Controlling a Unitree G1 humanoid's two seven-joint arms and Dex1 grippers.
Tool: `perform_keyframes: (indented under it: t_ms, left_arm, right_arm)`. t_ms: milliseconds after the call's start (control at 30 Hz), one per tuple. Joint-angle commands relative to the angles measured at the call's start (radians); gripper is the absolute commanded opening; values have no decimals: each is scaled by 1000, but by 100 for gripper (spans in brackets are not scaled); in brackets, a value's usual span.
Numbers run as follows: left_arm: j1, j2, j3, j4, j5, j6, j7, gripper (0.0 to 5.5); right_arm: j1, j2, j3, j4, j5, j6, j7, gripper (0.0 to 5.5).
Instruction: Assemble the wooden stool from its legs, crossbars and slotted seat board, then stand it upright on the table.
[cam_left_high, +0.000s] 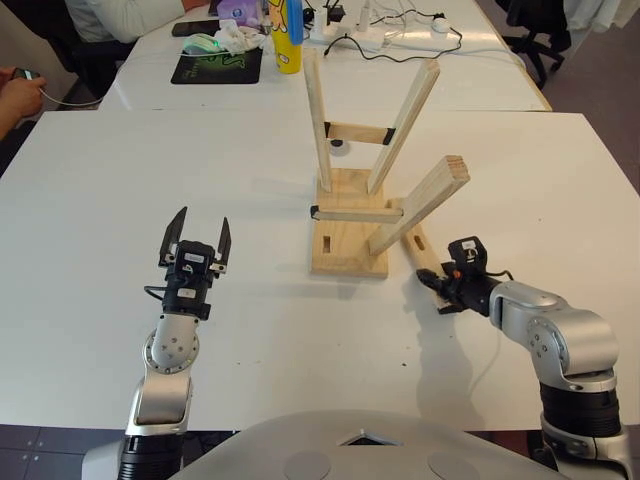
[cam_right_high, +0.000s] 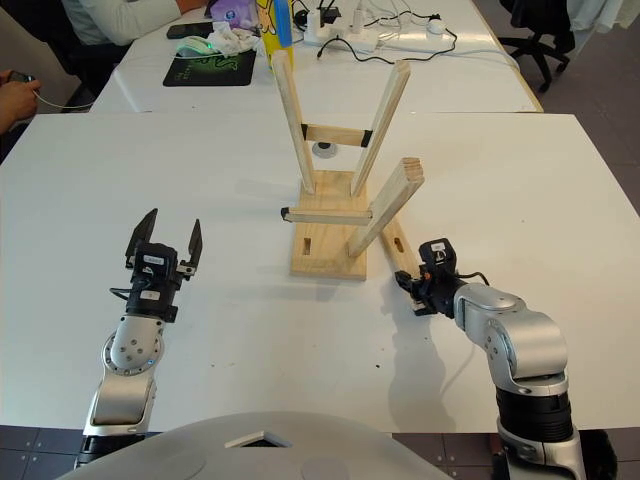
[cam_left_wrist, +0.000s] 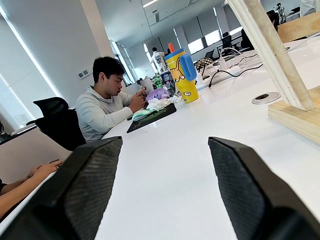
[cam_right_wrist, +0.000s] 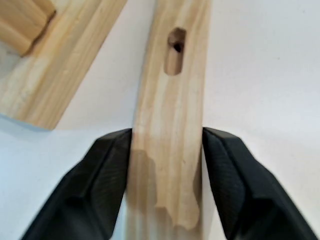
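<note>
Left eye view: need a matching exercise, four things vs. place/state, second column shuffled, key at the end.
Things:
1. seat board
2. loose leg
3. left gripper
4. yellow cup

Place or state:
A. on the far table
B. open, over a bare part of the near table
C. flat on the near table, with legs standing in it
D. lying on the near table, clamped by the right gripper

Pairs: 1-C, 2-D, 3-B, 4-A
</note>
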Motion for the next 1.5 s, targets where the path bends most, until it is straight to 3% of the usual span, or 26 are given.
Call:
perform_keyframes:
  t_ms: [33,233,367,533,667,833,967,1067,1133,1333,1500]
  left_arm:
    - [-8,-1,-1,-15,6,0,3,320]
    - [-12,1,5,-16,-2,3,-2,320]
    - [-28,-3,34,-29,-82,37,-28,320]
    - [-98,-10,95,-114,-231,140,-52,320]
    - [-199,-20,135,-212,-377,276,-55,320]
    - [-357,-29,156,-348,-649,514,-42,320]
    - [-413,-25,165,-401,-797,650,-15,320]
    - [-516,-102,155,-452,-1264,746,108,320]
    - [-563,-129,161,-434,-1458,741,208,320]
    - [-624,-162,161,-402,-1756,655,405,320]
    - [-653,-128,161,-398,-1880,603,475,320]
  right_arm:
    - [-12,-13,1,29,-39,-38,-16,207]
    - [-81,34,-48,20,-22,-112,-6,207]
    - [-262,98,-164,79,-7,-175,-69,207]
    - [-495,83,-231,184,-53,-402,-120,207]
    - [-610,88,-177,188,20,-515,17,207]
    - [-672,98,-117,116,231,-477,227,207]
    - [-684,88,-111,105,336,-440,278,207]
    - [-704,41,-60,94,373,-429,378,207]
    - [-712,23,-27,89,356,-445,409,207]
    - [-707,10,74,72,283,-521,470,207]
    - [-665,-11,128,49,210,-608,513,207]
